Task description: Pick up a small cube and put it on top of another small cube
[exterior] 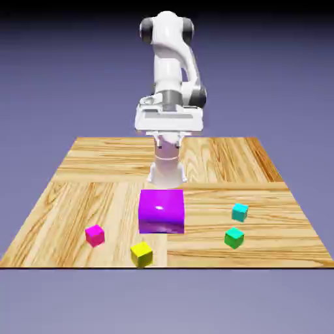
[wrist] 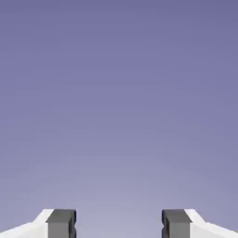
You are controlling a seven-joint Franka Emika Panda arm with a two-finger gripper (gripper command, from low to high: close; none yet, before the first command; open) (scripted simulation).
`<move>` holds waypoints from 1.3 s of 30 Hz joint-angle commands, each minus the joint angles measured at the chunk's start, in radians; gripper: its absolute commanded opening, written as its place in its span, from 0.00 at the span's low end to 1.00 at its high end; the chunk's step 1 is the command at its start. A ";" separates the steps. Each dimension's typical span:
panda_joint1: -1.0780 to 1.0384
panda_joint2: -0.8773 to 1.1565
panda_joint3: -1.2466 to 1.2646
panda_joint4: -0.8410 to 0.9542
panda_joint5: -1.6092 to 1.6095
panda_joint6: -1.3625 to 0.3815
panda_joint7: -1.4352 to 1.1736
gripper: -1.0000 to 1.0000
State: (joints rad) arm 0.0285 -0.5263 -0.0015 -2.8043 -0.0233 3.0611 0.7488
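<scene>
The two-finger gripper [exterior: 169, 142] stands open: in the hand view its grey fingertips [wrist: 62, 224] are well apart, one toward each bottom corner, and the blue-violet backdrop [wrist: 119, 116] fills the space between and above them. In the exterior view the hand is raised, above and beyond the large glossy purple block [exterior: 162, 211], which serves here as the landmark.

The white Franka arm [exterior: 168, 65] rises beyond that block, its base [exterior: 167, 173] on the far side of it and roughly in line with it. The block itself sits near the middle of the wood-grain table [exterior: 98, 163].

The small green cube [exterior: 234, 238] — the one to be picked up — rests on the table to the exterior view's right of the block and a little nearer the camera. The small cyan cube [exterior: 239, 212] is also to the block's right, about level with it and just beyond the green one.

The small magenta-pink cube [exterior: 95, 235], its top bare, lies to the exterior view's left of the block, slightly nearer the camera. The small yellow cube [exterior: 141, 254] is on the camera side of the block, a bit toward its left and near the table's front edge — turned so that a corner faces forward.
</scene>
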 commanded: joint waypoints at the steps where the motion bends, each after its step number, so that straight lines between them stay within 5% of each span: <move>1: 0.014 0.036 -0.001 0.005 -0.019 0.020 0.006 0.50; 24: 0.328 0.870 -0.029 0.113 -0.463 0.480 0.155 0.50; 33: 0.409 1.125 -0.062 0.255 -0.362 0.588 0.103 0.50; 34: 0.409 1.126 -0.062 0.255 -0.362 0.588 0.103 0.00; 39: 0.363 0.981 -0.043 0.173 -0.423 0.527 0.134 0.00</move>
State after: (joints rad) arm 0.3915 0.4545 -0.0447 -2.6316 -0.4475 3.5884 0.8837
